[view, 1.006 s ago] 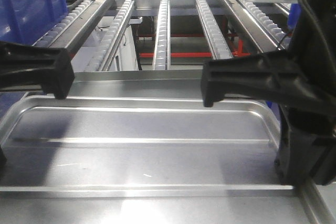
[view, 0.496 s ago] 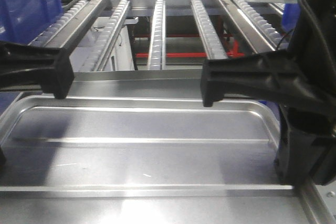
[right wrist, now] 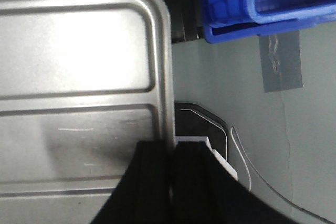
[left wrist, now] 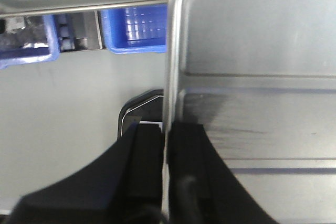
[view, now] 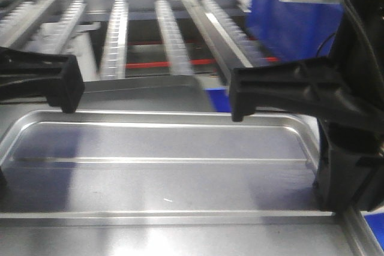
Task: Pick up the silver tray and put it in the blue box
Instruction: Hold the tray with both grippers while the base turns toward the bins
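The silver tray [view: 162, 166] fills the lower front view and hangs above the floor. It also shows in the left wrist view [left wrist: 252, 77] and the right wrist view [right wrist: 79, 66]. My left gripper [left wrist: 167, 127] is shut on the tray's left rim, one finger inside and one outside. My right gripper [right wrist: 172, 148] is shut on the tray's right rim the same way. A blue box [view: 294, 22] stands at the back right, behind my right gripper [view: 240, 97]. The right wrist view shows a blue box [right wrist: 262, 3] on the floor past the tray's far corner.
A rack of roller rails [view: 117, 34] runs away at the back left. Two blue crates [left wrist: 136, 30] [left wrist: 26, 51] sit beyond the tray's left corner. Grey floor [left wrist: 63, 103] lies below. A grey tape patch [right wrist: 281, 61] and a thin cable [right wrist: 247, 166] lie on the floor.
The background has swung left: the roller rack shifted left, the blue crate at the left went out of view and a blue box came in at the right. Both grippers still hold the tray.
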Tool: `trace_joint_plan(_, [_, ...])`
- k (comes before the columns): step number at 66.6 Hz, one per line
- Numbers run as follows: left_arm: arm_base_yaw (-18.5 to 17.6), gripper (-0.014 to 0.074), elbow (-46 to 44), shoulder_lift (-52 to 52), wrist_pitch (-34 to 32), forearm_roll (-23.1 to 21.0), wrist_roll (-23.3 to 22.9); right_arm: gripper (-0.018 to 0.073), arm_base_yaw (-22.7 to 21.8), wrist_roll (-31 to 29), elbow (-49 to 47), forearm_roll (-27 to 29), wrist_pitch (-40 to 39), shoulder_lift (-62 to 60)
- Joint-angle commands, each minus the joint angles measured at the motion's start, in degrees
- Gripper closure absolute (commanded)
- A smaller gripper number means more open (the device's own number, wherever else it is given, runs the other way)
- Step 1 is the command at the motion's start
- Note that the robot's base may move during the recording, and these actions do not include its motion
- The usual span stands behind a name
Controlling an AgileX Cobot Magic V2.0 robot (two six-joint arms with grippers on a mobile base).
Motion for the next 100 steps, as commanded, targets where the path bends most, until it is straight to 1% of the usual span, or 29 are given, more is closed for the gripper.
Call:
trace_joint_plan(1, [-0.5,0.0602,-1.5,-1.6,-1.0,0.8,-0.6,0.0506,0.0,0.1,-1.4,-1.6,-1.8,-1.8])
trace_joint_plan(100, [-0.5,0.0602,-1.5,-1.6,-0.9,0.8,-0.6,0.0506,0.0,0.1,-1.4,-1.6,-1.6,-1.8])
